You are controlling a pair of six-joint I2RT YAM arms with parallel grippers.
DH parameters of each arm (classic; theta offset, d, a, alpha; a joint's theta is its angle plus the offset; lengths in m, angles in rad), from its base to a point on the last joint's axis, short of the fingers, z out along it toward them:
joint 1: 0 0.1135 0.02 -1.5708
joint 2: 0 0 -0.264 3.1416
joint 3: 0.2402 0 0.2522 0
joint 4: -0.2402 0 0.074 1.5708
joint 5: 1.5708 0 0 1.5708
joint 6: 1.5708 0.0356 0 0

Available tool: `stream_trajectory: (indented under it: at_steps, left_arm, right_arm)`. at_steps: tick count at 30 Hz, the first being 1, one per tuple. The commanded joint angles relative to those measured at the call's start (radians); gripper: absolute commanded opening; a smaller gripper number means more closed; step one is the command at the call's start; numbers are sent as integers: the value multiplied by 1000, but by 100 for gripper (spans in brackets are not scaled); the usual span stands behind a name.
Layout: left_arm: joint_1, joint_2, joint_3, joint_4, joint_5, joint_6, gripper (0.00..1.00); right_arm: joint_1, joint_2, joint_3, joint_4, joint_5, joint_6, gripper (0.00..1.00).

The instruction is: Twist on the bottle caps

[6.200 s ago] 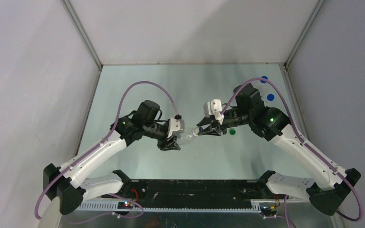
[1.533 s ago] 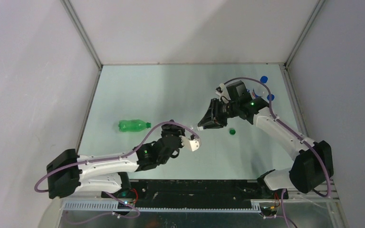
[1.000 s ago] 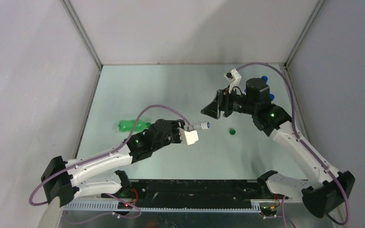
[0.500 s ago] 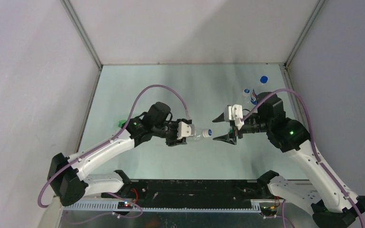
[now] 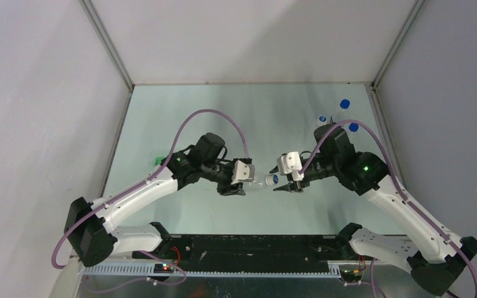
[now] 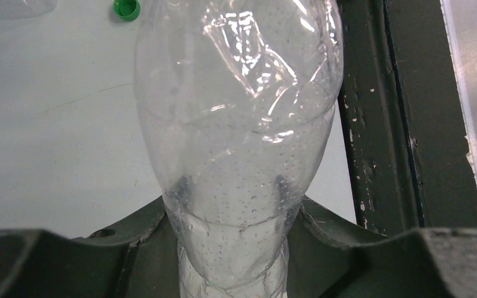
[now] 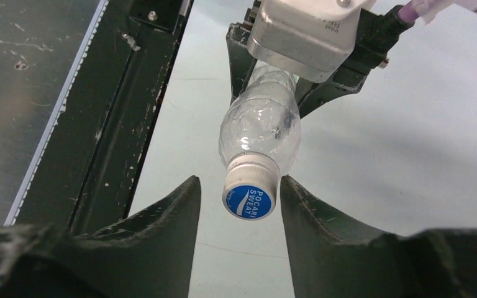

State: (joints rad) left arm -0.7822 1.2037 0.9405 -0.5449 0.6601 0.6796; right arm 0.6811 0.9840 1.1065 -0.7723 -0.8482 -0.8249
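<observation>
My left gripper [image 5: 242, 180] is shut on the base end of the clear unlabelled bottle [image 5: 259, 182] and holds it level above the table, neck pointing right. In the left wrist view the bottle [image 6: 239, 124] fills the gap between the fingers [image 6: 341, 239]. A white cap with a blue printed top [image 7: 250, 194] sits on its neck. My right gripper [image 5: 279, 182] is open, its jaws on either side of that cap without touching it [image 7: 238, 186]. A dark green cap [image 6: 126, 7] lies on the table. The green bottle [image 5: 159, 161] is mostly hidden behind my left arm.
Three blue-capped bottles stand at the back right beside my right arm. A black rail [image 5: 254, 245] runs along the near table edge. Enclosure walls stand on the left, back and right.
My right gripper has moved left, so its open jaws now flank the bottle's cap. My left gripper has kept hold of the clear bottle and has barely moved.
</observation>
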Motion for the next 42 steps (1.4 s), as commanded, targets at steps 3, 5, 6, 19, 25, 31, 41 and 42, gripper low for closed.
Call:
stream_trajectory:
  at_steps: [3, 5, 6, 19, 25, 31, 41, 42]
  left_arm:
    - [7, -9, 42, 1, 53, -12, 0]
    - [7, -12, 42, 2, 54, -14, 0]
    - [7, -14, 43, 5, 54, -15, 0]
    - [-68, -159, -128, 381, -377, -132, 0]
    - [-236, -266, -316, 685, -871, 93, 0]
    - [-366, -248, -408, 872, -1172, 333, 0]
    - [-306, -277, -342, 548, -1040, 146, 0]
    - [-280, -284, -331, 524, -985, 118, 0]
  right_arm:
    - [20, 22, 16, -15, 57, -34, 45]
    - [24, 27, 15, -19, 65, -31, 40]
    - [25, 29, 16, -19, 66, -21, 36]
    - [-2, 162, 15, 228, 204, 862, 0]
    - [-106, 305, 15, 316, 220, 1448, 0]
    - [-126, 348, -13, 429, 227, 1646, 0]
    - [-147, 213, 12, 454, 258, 1274, 55]
    - [-147, 180, 12, 451, 265, 1192, 59]
